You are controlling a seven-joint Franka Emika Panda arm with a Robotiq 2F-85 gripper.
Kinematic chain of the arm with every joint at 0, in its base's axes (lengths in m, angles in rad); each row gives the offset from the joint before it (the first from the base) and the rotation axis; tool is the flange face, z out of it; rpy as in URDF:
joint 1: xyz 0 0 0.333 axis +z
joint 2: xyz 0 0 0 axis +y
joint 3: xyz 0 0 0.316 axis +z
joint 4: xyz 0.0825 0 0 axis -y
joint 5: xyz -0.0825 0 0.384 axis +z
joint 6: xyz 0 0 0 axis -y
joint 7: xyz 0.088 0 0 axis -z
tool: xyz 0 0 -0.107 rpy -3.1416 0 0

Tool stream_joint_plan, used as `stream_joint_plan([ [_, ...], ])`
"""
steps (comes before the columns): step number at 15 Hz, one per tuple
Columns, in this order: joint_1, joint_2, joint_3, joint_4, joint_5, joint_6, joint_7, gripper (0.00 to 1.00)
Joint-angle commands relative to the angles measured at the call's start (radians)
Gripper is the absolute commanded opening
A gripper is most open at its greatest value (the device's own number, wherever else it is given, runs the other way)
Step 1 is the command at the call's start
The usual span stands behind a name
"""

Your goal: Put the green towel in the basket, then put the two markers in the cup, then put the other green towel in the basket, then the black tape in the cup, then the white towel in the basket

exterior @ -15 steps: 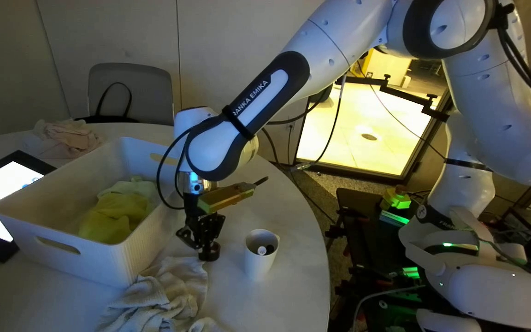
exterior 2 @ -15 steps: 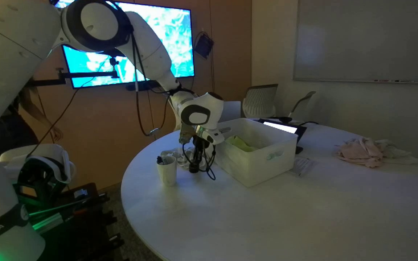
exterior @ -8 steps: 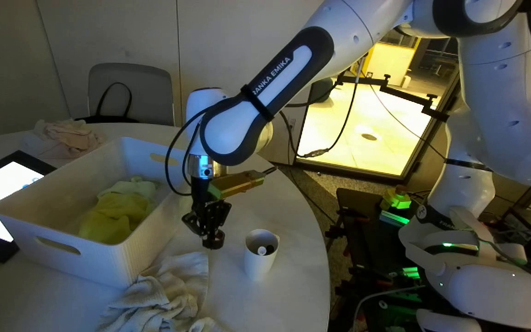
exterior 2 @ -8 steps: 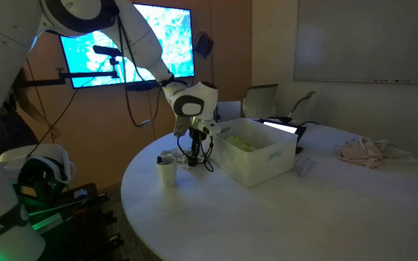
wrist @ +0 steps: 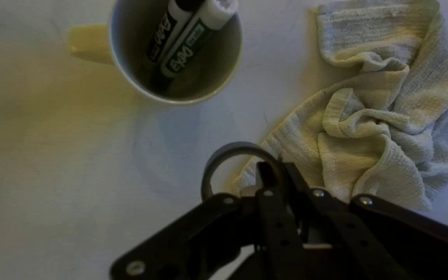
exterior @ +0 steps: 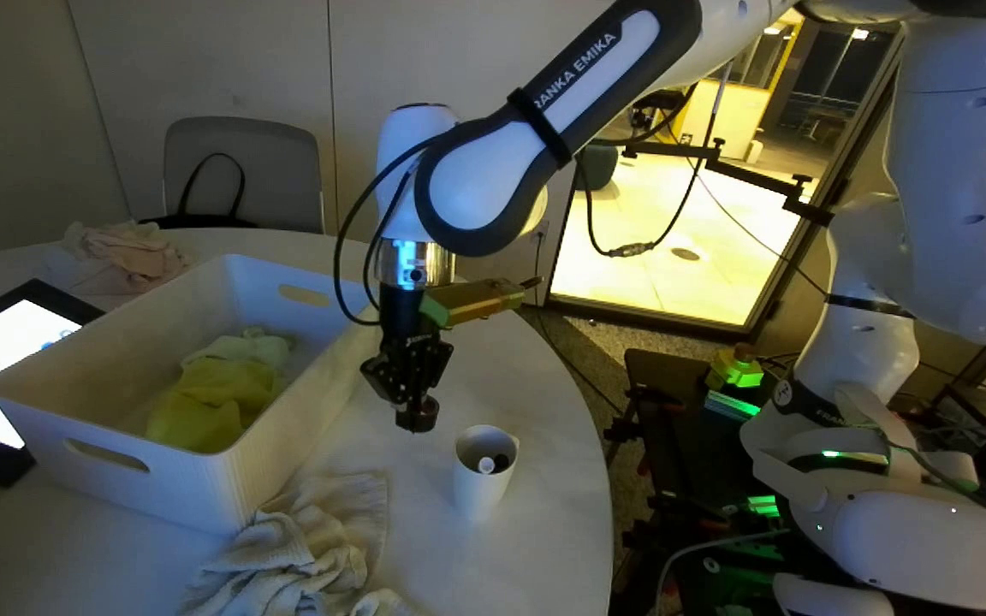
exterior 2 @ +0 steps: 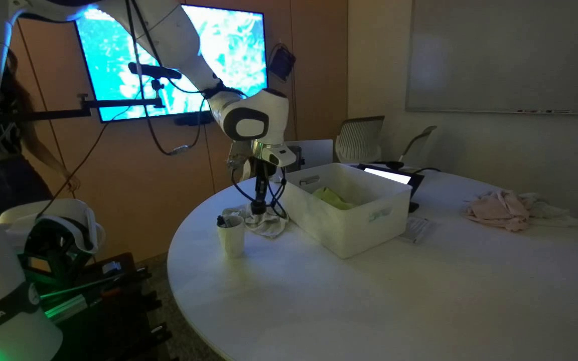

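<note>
Black tape in end effector

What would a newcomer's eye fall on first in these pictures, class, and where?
Probably the white-and-black robot arm over the round white table, its closed jaws holding a dark ring of tape. Then, on that table, the large white rectangular plastic tub, with yellow-green cloths inside. In an exterior view, a big glowing turquoise screen shines behind the arm.
</note>
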Motion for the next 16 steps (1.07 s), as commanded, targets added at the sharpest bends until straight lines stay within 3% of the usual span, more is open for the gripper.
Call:
stream_joint_plan([
  [1, 0.004, -0.097, 0.008, -0.06, -0.004, -0.054, 0.013, 0.09],
  [7, -0.01, -0.136, 0.021, -0.096, 0.037, -0.154, -0.039, 0.08],
  [16, -0.019, -0.116, 0.029, -0.137, 0.076, -0.195, -0.121, 0.08],
])
